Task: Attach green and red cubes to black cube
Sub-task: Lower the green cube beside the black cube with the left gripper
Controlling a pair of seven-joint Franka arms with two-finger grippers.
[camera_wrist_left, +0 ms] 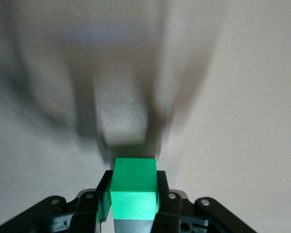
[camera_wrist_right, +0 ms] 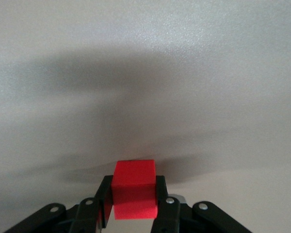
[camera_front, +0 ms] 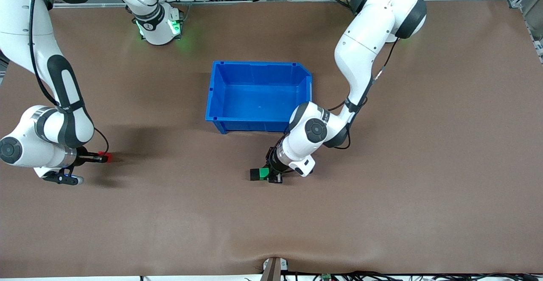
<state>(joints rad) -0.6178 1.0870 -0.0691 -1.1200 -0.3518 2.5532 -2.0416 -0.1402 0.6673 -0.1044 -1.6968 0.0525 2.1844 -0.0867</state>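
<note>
Left tool (camera_front: 271, 174): clamped on the green cube (camera_front: 264, 173), one finger on each side face, as the left wrist view shows (camera_wrist_left: 134, 194). It sits low at the table (camera_front: 382, 213), nearer to the front camera than the blue bin.

Green cube: held between the left tool's fingers (camera_wrist_left: 105, 199), its free face pressed against the black cube (camera_front: 254, 174). In the left wrist view the black cube shows as a dark grey strip just below the green one.

Black cube: touching the green cube on the side toward the right arm's end of the table. Whether it rests on the table or hangs just above it cannot be told.

Right tool (camera_front: 102, 158): closed on the red cube (camera_front: 106, 157), fingers (camera_wrist_right: 161, 194) gripping two opposite faces; the right wrist view shows the cube (camera_wrist_right: 134, 191) squarely between them. It sits low at the table toward the right arm's end, well apart from the green and black pair.

Red cube: held at the tip of the right tool, a shadow under it on the table.

Blue bin (camera_front: 258, 126): open-topped, mid-table, farther from the front camera than the green and black cubes; the left arm's wrist overlaps its near corner.

Table: brown surface carrying the bin.
</note>
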